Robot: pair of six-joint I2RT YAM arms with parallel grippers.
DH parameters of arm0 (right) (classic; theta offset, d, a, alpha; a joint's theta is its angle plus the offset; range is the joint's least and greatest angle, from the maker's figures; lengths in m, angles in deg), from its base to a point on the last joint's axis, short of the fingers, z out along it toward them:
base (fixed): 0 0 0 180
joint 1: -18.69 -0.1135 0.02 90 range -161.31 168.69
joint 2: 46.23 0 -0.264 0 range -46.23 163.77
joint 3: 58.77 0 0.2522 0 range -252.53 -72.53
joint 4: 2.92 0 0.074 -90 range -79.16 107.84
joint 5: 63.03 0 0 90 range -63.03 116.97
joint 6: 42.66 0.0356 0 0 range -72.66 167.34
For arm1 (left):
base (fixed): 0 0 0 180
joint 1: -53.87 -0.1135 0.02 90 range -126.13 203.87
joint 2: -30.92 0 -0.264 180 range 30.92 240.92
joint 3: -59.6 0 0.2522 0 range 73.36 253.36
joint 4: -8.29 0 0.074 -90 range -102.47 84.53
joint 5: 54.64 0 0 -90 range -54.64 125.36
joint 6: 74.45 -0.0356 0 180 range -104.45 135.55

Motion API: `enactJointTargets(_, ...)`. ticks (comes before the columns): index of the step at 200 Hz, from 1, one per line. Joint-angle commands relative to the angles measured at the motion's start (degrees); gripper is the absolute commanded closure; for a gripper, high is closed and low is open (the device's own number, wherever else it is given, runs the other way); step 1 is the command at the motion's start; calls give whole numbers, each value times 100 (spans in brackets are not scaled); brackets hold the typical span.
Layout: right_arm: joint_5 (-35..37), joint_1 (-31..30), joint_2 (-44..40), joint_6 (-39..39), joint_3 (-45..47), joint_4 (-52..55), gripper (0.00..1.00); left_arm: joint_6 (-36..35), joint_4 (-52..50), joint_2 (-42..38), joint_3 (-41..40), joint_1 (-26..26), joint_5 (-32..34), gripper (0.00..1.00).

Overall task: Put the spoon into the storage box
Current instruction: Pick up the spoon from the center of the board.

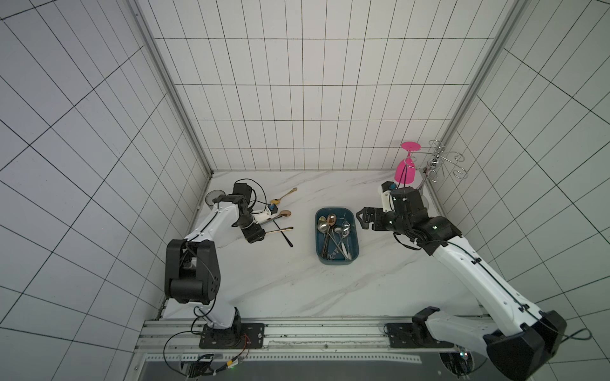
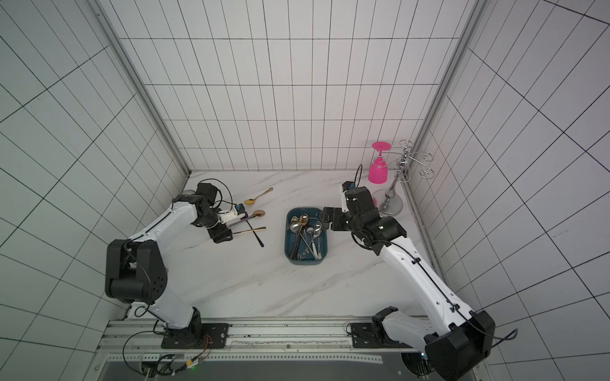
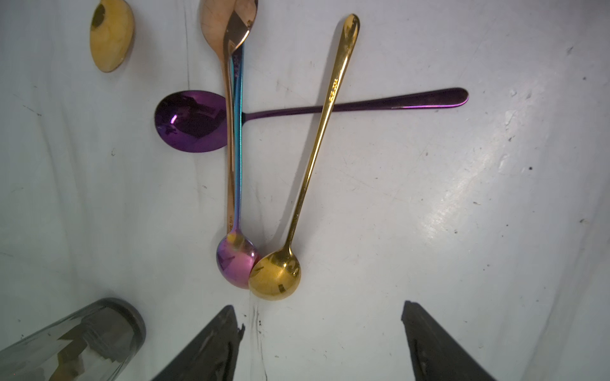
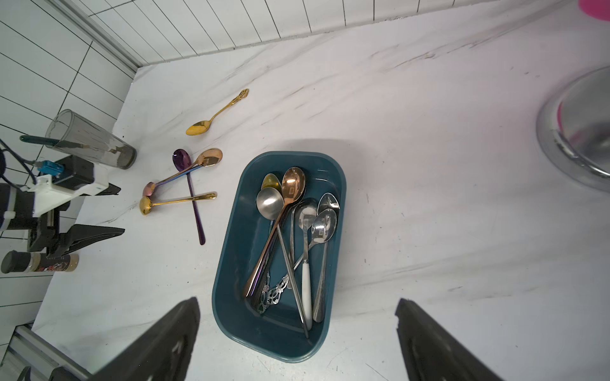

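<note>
The dark teal storage box [image 1: 346,214] [image 2: 313,212] [image 4: 237,231] sits mid-table with several spoons lying in it. Left of it, loose spoons lie crossed on the marble: a long gold spoon [image 3: 317,148] [image 1: 280,230], a purple spoon [image 3: 191,122], a rainbow spoon [image 3: 238,148] and a rose-gold spoon [image 1: 284,213]. Another gold spoon [image 1: 284,195] lies apart, farther back. My left gripper [image 3: 319,308] [image 1: 260,226] hovers open just short of the gold and rainbow bowls, holding nothing. My right gripper [image 4: 297,302] [image 1: 359,218] [image 2: 325,217] hangs open and empty over the box's right edge.
A smoky glass cup [image 4: 89,142] [image 3: 76,336] stands by the left wall behind the left arm. A spice bottle [image 4: 39,262] stands near that wall. At the back right a pink wine glass [image 1: 405,170] hangs upside down from a chrome rack [image 1: 435,165].
</note>
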Motion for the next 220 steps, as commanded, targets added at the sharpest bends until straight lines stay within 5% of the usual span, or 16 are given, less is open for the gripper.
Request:
enactJointTargets(1, 260, 190, -277, -405, 200, 373, 2, -376, 376, 247, -54, 143, 259, 24)
enactJointTargets(120, 88, 571, -675, -587, 405, 475, 0, -884, 219, 1672, 702, 311, 754, 42)
enactJointTargets(220, -66, 604, -620, -561, 333, 507, 0, -1076, -55, 1932, 716, 412, 869, 94)
